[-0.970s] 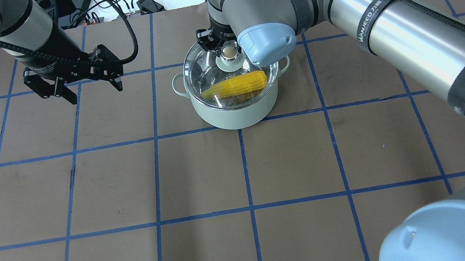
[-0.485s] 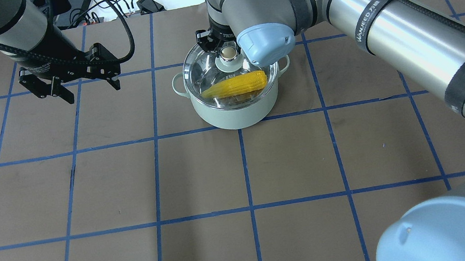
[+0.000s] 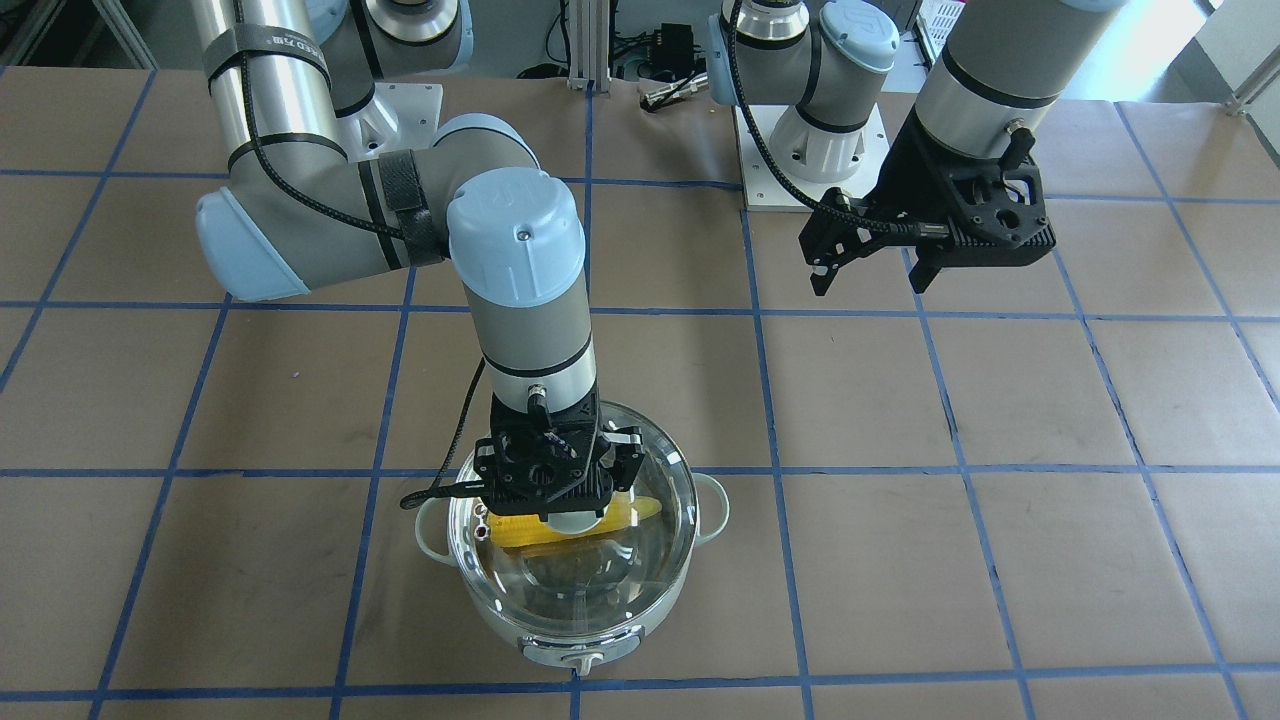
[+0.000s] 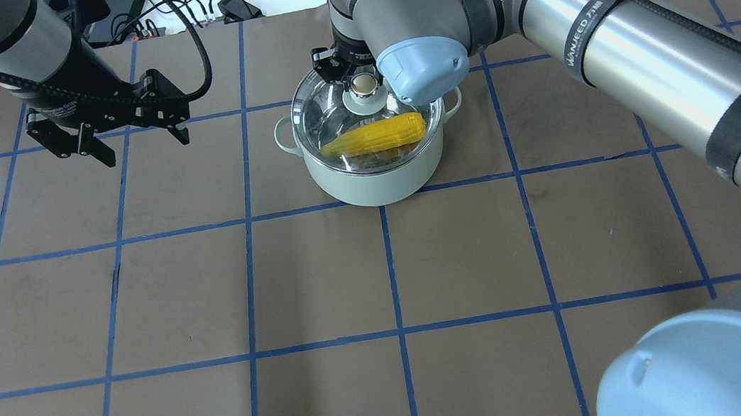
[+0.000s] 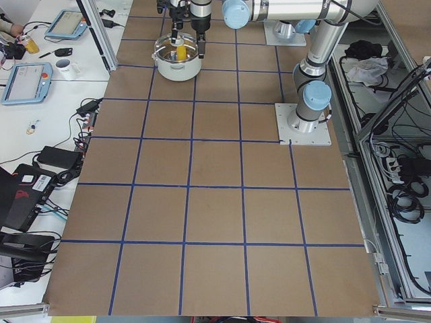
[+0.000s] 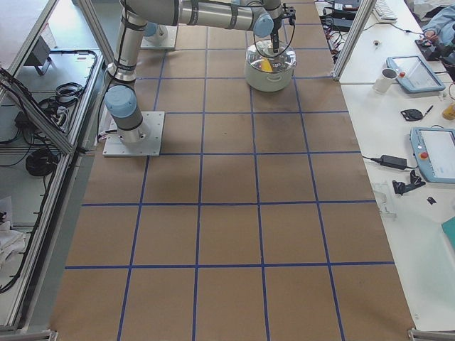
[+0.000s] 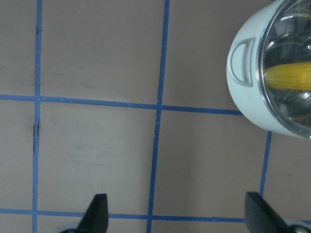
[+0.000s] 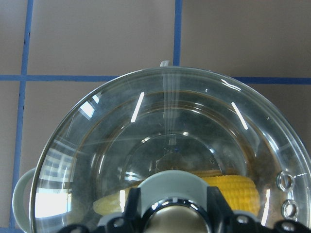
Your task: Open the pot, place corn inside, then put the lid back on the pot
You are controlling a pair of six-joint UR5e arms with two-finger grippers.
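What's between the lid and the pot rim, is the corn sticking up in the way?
Nothing visible. The corn lies inside the pot, below the glass of the lid, which covers the opening with the right gripper closed on its knob. Whether it is fully seated cannot be told.

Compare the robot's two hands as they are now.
The left hand is open and empty; the right hand is shut on the lid by its knob. The left hand hangs over bare table beside the pot; the right hand is directly above it. Both are black, two-fingered and point downward.
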